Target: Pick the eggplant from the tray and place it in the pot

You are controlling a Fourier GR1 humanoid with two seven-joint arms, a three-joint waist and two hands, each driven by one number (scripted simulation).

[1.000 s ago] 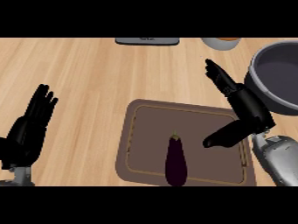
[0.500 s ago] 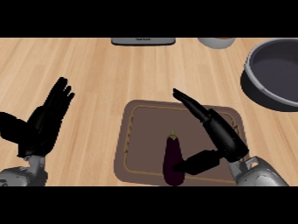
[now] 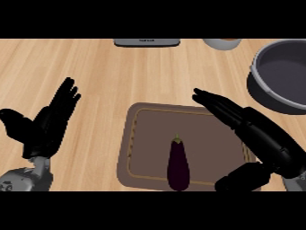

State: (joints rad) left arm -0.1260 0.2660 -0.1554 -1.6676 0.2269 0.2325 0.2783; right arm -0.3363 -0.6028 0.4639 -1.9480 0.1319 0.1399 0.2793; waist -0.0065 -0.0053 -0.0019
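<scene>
Left hand (image 3: pixel 42 123) is resting at the view's left over bare counter (image 3: pixel 135 76), fingers straight and up, thumb spread, holding nothing, well apart from the tray.

Tray (image 3: pixel 130 148), brown with a thin inner line, is sitting at lower centre. Eggplant (image 3: pixel 177 165) is lying on it toward the near edge, dark purple, long axis running away from the robot, stem end pointing to the far side.

Right hand (image 3: pixel 261 139) is hovering over the tray's right part, just beside the eggplant, fingers stretched out wide toward the far left, thumb tucked low near the fruit's blunt end. Nothing in it. The eggplant is lying to this hand's left and slightly nearer; the right hand is plainly the closer one.

Pot (image 3: pixel 293 105), grey and empty, is standing at upper right, off the tray.
</scene>
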